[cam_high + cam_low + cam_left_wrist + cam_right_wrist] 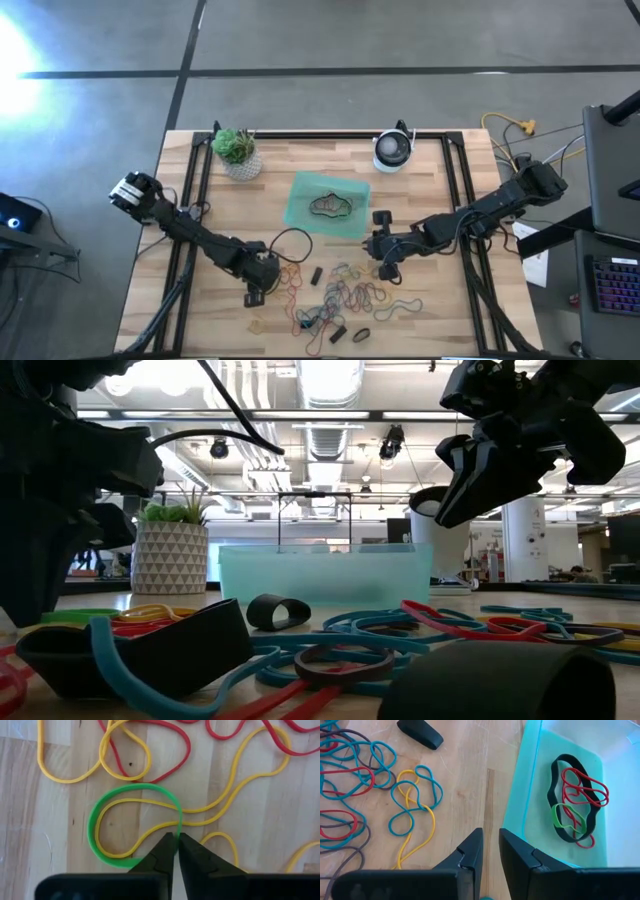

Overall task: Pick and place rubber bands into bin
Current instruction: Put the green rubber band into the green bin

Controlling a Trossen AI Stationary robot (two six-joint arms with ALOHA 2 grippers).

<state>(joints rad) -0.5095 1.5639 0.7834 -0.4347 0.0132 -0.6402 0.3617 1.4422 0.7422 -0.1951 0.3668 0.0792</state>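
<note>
Left gripper (173, 839) down, jaws apparently pinching green rubber band (100, 815).

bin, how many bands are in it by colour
In the bin, by the right wrist view:
black band: 1
green band: 1
red bands: 2, though they overlap, so this count is unsure
total: 4
</note>
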